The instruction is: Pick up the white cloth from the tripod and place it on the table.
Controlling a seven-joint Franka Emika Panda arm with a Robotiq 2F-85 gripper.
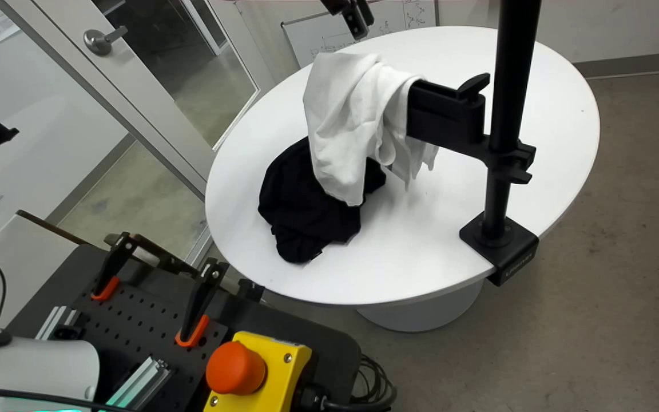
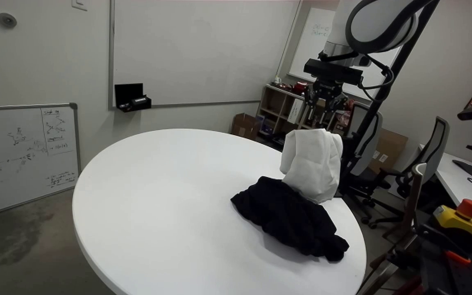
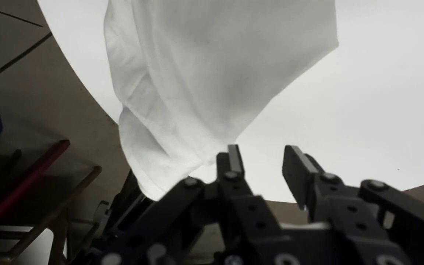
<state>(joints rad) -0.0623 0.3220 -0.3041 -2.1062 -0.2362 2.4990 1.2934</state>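
The white cloth hangs draped over the horizontal black arm of the tripod, a black stand clamped at the table edge. It also shows in an exterior view and in the wrist view. The round white table is beneath; it also shows in an exterior view. My gripper is open, with nothing between its fingers, and the cloth lies ahead and left in the wrist view. In an exterior view the gripper is just above the cloth's top. Elsewhere only part of the gripper shows.
A crumpled black cloth lies on the table under the white cloth; it also shows in an exterior view. The stand's upright pole rises beside the arm. A yellow box with a red button sits on the robot's black base.
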